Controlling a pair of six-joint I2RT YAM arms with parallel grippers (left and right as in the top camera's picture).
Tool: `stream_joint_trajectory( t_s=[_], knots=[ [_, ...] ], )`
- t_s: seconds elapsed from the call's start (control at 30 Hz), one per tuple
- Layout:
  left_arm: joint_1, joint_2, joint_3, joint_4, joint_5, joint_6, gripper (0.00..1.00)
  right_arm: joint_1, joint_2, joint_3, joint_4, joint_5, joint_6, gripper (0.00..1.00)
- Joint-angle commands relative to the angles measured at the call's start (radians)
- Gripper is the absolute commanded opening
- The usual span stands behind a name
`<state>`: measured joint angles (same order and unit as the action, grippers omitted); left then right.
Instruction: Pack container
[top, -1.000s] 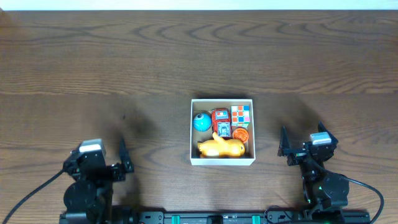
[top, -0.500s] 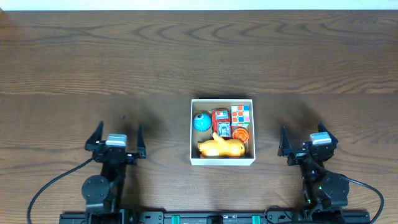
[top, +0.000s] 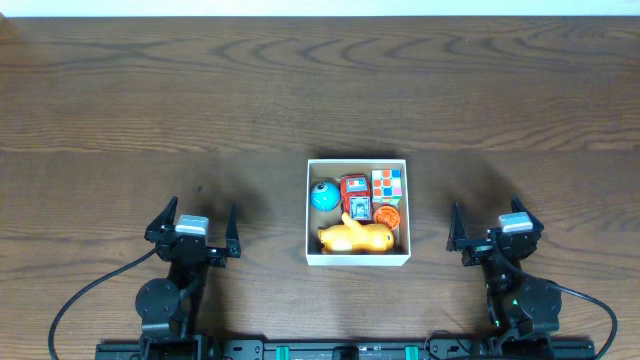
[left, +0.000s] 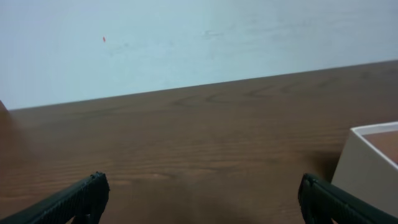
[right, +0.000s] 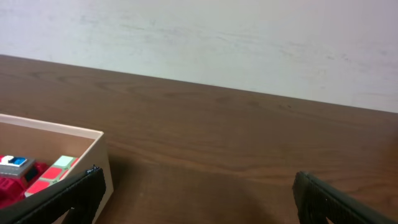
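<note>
Found the left gripper (top: 200, 209) and right gripper (top: 485, 209) parked low at the near edge of the table (top: 120, 100), likely pulled clear of finished work; spread wide, gripping nothing. Farther out, between them, spotted the container (top: 356, 259), crammed with yellow toy (top: 355, 236), red car (top: 355, 197), blue ball (top: 323, 195), colour cube (top: 387, 183). Judged packed.

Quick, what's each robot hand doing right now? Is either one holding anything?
Left hand: open, holding nothing.
Right hand: open, holding nothing.
</note>
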<state>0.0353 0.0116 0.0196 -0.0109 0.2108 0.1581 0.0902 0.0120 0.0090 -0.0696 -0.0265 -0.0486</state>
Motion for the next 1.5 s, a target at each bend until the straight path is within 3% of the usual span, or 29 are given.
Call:
stream_joint_trajectory(
  t_s=[0.0,1.47],
  knots=[
    [-0.004,-0.01,-0.016,-0.038,0.029,-0.067,0.98,0.008,-0.006,-0.003,-0.002,-0.001,-0.012,0.99],
    [-0.04,-0.008,-0.016,-0.037,0.036,-0.07,0.98,0.008,-0.006,-0.003,-0.002,-0.001,-0.012,0.99]
  ],
)
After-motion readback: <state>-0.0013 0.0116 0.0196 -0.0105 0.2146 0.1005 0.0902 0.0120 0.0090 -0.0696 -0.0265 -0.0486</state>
